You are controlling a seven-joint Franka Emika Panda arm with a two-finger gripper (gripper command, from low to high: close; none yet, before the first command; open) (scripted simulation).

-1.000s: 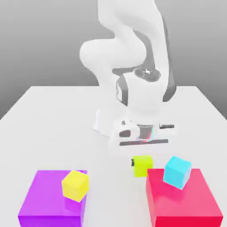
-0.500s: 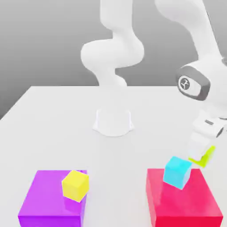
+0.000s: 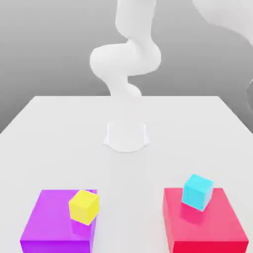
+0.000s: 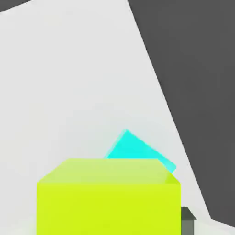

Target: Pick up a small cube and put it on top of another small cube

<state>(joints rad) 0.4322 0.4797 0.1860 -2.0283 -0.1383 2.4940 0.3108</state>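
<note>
In the exterior view I saw the cyan cube (image 3: pixel 197 191) sitting on the red block (image 3: pixel 202 225), its flat top my target. In the hand view the lime cube (image 4: pixel 108 197) sat clamped in my gripper (image 4: pixel 110 215), off to the side of the cyan cube; it looked rigid, light and smooth, best held by opposite flat faces.

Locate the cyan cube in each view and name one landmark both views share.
Exterior view: the cyan cube sits on the red block, toward the exterior view's right.
Hand view: the cyan cube pokes out from behind the lime cube, against the table.
Shared landmark: the white table, also seen from the hand camera.
</note>
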